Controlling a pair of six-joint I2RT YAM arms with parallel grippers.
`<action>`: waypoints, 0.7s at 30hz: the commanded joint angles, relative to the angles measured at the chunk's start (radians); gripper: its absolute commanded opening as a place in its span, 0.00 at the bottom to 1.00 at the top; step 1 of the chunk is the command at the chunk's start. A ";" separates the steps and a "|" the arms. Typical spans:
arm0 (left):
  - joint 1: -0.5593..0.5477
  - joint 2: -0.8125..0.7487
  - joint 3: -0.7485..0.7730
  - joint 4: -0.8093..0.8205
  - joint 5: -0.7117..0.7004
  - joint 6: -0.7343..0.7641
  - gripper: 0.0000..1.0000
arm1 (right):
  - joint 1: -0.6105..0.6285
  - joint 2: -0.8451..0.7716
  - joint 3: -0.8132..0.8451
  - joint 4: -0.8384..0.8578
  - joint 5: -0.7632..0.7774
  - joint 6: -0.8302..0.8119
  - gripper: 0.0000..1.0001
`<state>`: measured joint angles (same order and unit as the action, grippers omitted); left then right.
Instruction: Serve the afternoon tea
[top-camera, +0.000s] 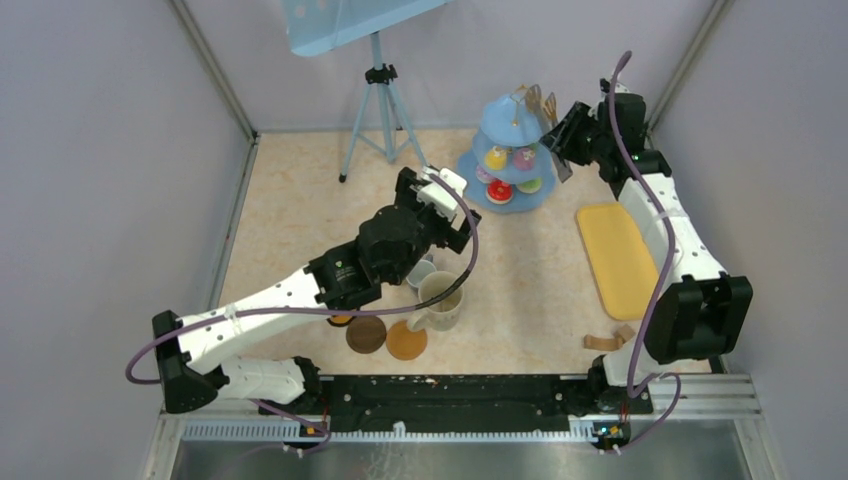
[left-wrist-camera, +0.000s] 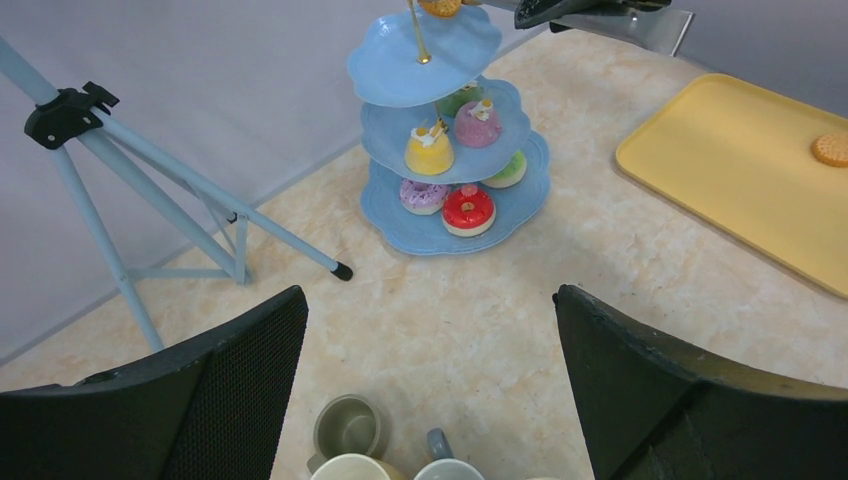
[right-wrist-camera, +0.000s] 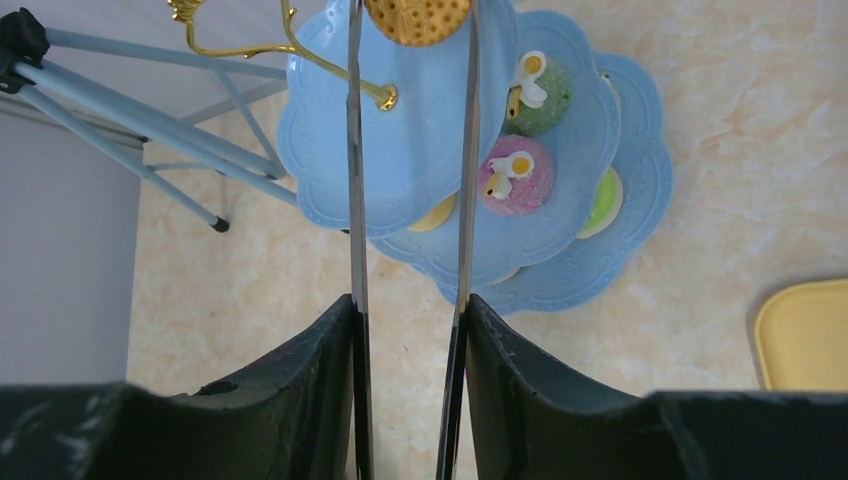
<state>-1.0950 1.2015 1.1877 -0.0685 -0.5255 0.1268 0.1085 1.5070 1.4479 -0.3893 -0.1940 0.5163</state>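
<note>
Your right fingers (right-wrist-camera: 300, 385) clamp tongs (right-wrist-camera: 355, 200), a biscuit (right-wrist-camera: 417, 18) ahead of them over the top tier (right-wrist-camera: 420, 130); next, lower and loosen. Left fingers (left-wrist-camera: 225, 390) apart.

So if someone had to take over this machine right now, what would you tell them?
Left end effector: open, empty, hovering near the mugs.
Right end effector: shut on the metal tongs, which pinch a round biscuit above the top tier of the cake stand.
Done: toy cakes sit on the two lower tiers.
To do: set that biscuit down; a second biscuit lies on the yellow tray; two coasters beside the mugs lie bare, so mugs probably need placing.
</note>
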 joint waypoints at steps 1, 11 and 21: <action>-0.003 0.013 0.000 0.041 -0.008 0.014 0.99 | 0.031 -0.008 0.061 0.049 0.035 -0.018 0.41; -0.003 -0.020 -0.063 0.106 -0.029 0.043 0.99 | 0.054 -0.037 0.069 0.012 0.102 -0.025 0.48; -0.003 -0.058 -0.103 0.113 -0.019 0.044 0.99 | 0.054 -0.185 0.047 -0.103 0.292 -0.070 0.47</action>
<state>-1.0950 1.1900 1.1019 -0.0189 -0.5396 0.1604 0.1543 1.4586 1.4734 -0.4648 -0.0288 0.4896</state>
